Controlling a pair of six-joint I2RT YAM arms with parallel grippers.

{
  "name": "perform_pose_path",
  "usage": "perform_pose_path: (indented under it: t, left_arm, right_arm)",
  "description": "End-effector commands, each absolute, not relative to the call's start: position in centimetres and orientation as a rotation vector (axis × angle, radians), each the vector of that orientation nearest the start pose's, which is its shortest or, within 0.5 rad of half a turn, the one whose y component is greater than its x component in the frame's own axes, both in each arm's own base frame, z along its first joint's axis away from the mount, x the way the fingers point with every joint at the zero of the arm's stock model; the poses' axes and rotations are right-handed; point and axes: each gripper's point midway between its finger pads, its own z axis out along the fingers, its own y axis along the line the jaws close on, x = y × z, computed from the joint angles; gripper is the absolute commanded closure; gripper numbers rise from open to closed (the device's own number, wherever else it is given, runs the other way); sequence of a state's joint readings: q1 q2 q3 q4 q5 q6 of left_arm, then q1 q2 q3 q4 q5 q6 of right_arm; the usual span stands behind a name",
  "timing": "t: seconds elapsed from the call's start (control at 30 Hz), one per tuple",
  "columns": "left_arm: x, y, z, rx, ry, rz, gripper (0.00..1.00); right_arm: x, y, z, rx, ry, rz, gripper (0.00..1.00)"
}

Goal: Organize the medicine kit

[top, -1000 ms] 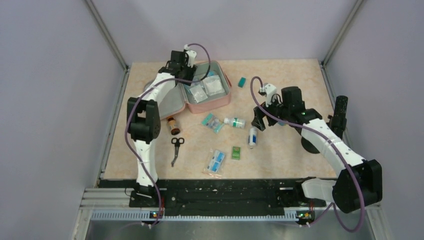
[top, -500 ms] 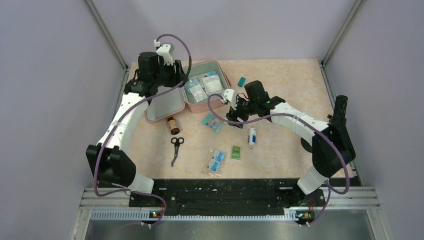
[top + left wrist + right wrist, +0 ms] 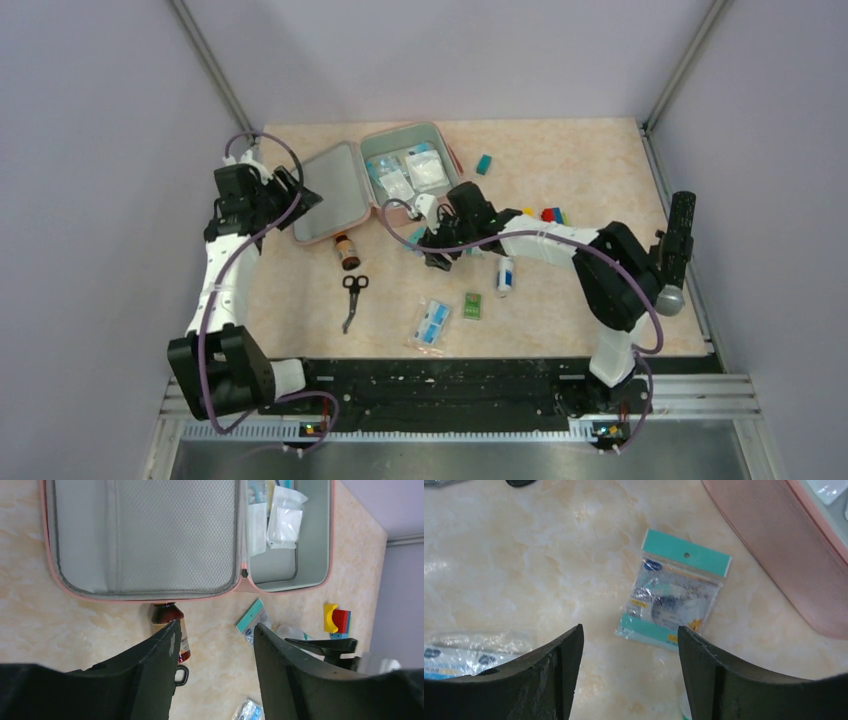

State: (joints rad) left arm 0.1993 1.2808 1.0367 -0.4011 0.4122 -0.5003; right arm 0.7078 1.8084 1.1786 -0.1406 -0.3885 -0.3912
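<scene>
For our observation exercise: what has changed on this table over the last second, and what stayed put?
The left gripper drew back leftwards off the pink soft zip case, empty and open. The right gripper swung left, now open above the teal-and-clear sachet beside the case. Nothing gripped. The black scissors and brown bottle stayed.

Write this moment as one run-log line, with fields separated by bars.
medicine kit: open flat, partly filled | left gripper: open, empty, beside it | right gripper: open, empty, over teal sachet
</scene>
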Motion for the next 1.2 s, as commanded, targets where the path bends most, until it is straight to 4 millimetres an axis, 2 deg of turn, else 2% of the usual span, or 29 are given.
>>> perform_pose_path:
  t: [0.0, 0.2, 0.4, 0.5, 0.53, 0.67, 0.77, 0.83, 0.93, 1.1, 1.17]
  left_arm:
    - [36.7, -1.7, 24.1, -0.495, 2.015, -0.658, 0.39]
    - [35.5, -1.9, 24.8, -0.463, 1.995, -0.661, 0.39]
    - [34.9, -2.4, 25.4, -0.405, 1.98, -0.665, 0.38]
    - [34.8, -2.7, 25.3, -0.378, 1.986, -0.68, 0.38]
    - [34.7, -2.7, 25.3, -0.375, 1.987, -0.684, 0.38]
    - [35.0, -3.2, 25.3, -0.346, 1.999, -0.71, 0.39]
    - [35.6, -3.2, 25.3, -0.327, 2.012, -0.705, 0.39]
    - [35.9, -3.5, 25.5, -0.315, 2.02, -0.711, 0.39]
    - [36.2, -4.5, 25.7, -0.253, 2.035, -0.711, 0.39]
    - [36.6, -6.3, 25.2, -0.145, 2.066, -0.705, 0.39]
    - [36.8, -7.0, 24.7, -0.115, 2.084, -0.715, 0.39]
  right_arm:
    - [32.6, 37.7, 9.2, -1.319, 1.86, 0.627, 0.31]
    - [33.1, 37.8, 6.1, -1.288, 1.944, 0.557, 0.31]
    - [34.0, 36.2, 4.0, -1.25, 2.009, 0.43, 0.31]
    - [33.4, 35.5, 2.5, -1.278, 2.036, 0.412, 0.33]
    - [33.1, 35.3, 2.0, -1.293, 2.046, 0.415, 0.35]
    - [32.1, 35.1, 0.5, -1.325, 2.078, 0.441, 0.65]
    - [31.9, 35.3, 0.5, -1.322, 2.083, 0.463, 0.72]
    - [32.0, 35.8, 1.6, -1.327, 2.058, 0.486, 0.78]
    - [32.6, 36.6, 5.2, -1.308, 1.988, 0.513, 1.0]
    - [32.2, 37.8, 14.2, -1.268, 1.807, 0.597, 1.0]
    - [31.7, 37.8, 16.9, -1.268, 1.746, 0.628, 1.0]
